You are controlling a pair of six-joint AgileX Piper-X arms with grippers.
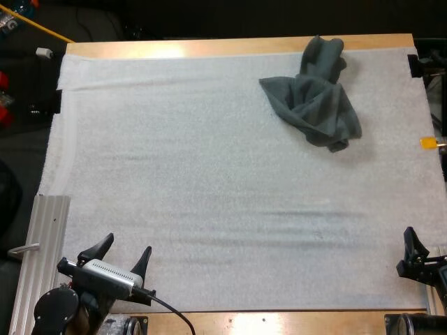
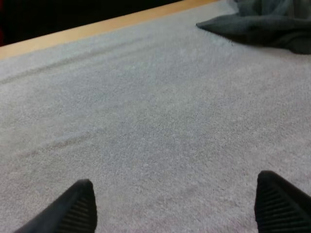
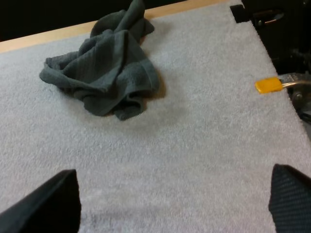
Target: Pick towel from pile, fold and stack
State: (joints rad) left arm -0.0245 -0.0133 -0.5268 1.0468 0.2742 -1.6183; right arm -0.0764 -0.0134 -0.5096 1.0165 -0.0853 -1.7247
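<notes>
Left tool (image 2: 175,178) & right tool (image 3: 173,172) both spread apart, empty; crumpled dark grey-green cloth towel (image 1: 314,94) sits far right on white-matted surface (image 1: 209,209). Right tool shd pinch one raised fold

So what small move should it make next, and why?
Probably the right pincer should reach forward toward the crumpled towel. It stands open over bare mat at the near edge, holding nothing, and the towel lies at the mat's far right, on its side. The left pincer, also open, sits farther off.
</notes>
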